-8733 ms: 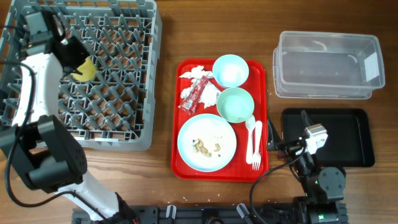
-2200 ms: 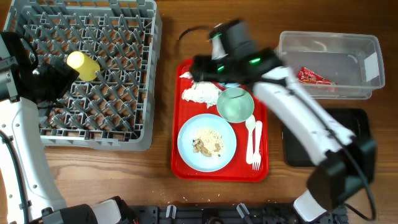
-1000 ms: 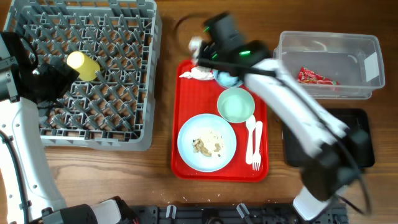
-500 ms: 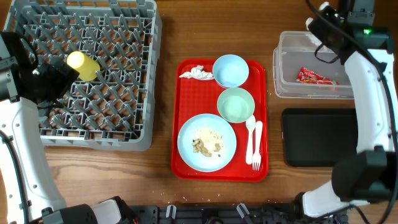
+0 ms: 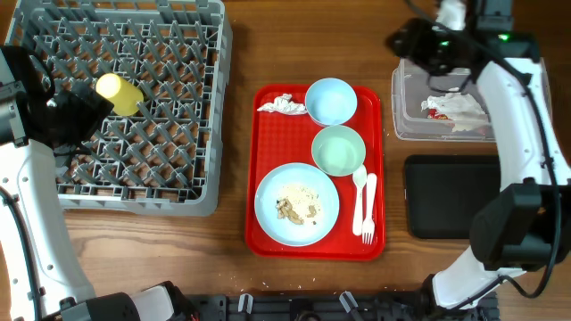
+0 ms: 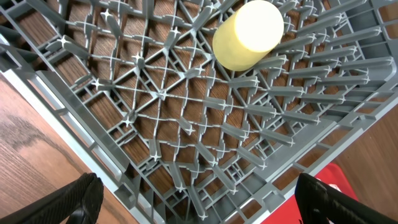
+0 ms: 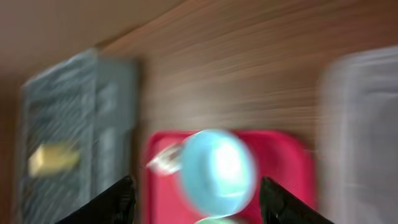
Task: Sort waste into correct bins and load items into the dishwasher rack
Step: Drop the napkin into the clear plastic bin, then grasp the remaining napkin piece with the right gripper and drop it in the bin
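Note:
The grey dishwasher rack [image 5: 178, 169] fills the left, with the yellow cup [image 5: 119, 94] lying among its pegs. My left gripper [image 5: 85, 114] hovers just left of the cup, open and empty; the left wrist view shows the cup [image 6: 249, 34] above the rack grid [image 6: 168, 124]. My right gripper [image 5: 406, 43] hangs open over the clear tub's [image 5: 526, 67] far left corner. A crumpled napkin [image 5: 457, 109] and the red wrapper [image 5: 434, 105] lie in the tub. Another napkin [image 5: 282, 104], blue bowl [image 5: 330, 101], green bowl [image 5: 338, 150], plate [image 5: 297, 203] with food scraps [image 5: 294, 209], and fork and spoon [image 5: 364, 205] sit on the red tray [image 5: 268, 232].
The black tray [image 5: 459, 196] lies in front of the clear tub, right of the red tray. The right wrist view is blurred by motion; it shows the blue bowl [image 7: 217, 171] and the rack [image 7: 74, 130] far below.
My right arm swung from the red tray's far edge over to the clear tub and opened; a napkin now lies in the tub. The left arm has risen and moved aside.

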Robot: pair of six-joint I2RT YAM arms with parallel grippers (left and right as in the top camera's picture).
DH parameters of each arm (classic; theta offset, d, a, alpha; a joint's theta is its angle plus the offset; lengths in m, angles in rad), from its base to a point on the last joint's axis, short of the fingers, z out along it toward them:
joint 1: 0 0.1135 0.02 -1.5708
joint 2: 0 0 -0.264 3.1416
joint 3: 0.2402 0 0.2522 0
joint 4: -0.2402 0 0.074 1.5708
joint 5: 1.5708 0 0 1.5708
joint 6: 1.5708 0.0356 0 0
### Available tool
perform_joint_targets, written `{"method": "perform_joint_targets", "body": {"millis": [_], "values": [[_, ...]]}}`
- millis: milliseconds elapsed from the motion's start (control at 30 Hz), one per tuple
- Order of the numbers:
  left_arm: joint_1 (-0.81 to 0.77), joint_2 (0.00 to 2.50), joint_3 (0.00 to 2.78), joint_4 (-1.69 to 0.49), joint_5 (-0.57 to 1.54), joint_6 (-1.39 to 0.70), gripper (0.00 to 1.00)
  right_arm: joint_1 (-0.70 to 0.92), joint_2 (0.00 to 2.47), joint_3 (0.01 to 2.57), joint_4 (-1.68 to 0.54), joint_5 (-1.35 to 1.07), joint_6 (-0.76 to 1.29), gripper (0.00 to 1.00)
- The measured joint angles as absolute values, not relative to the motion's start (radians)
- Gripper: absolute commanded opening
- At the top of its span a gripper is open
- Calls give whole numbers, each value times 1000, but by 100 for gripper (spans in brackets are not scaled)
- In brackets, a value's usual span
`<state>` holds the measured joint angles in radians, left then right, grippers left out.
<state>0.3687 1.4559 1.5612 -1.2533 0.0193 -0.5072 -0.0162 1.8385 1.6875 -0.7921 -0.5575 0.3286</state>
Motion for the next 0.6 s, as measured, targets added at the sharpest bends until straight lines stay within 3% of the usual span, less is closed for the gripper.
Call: {"method": "perform_joint_targets", "body": {"millis": [100, 233, 333, 500, 600], "values": [[369, 1456, 1561, -1253, 20, -507, 100, 123, 1839, 1687, -800, -571, 297, 66], [369, 1456, 1561, -1253, 20, -507, 100, 360, 1846, 1687, -769, -360, 298, 81], [369, 1456, 1561, -1253, 20, -507, 100, 520, 1896, 1687, -691, -177, 293, 84], [369, 1456, 1561, -1253, 20, -507, 100, 612, 2092, 1687, -596, 31, 267, 87], [369, 1456, 1561, -1253, 20, -507, 100, 605, 2148, 1687, -561, 70, 258, 84]]}}
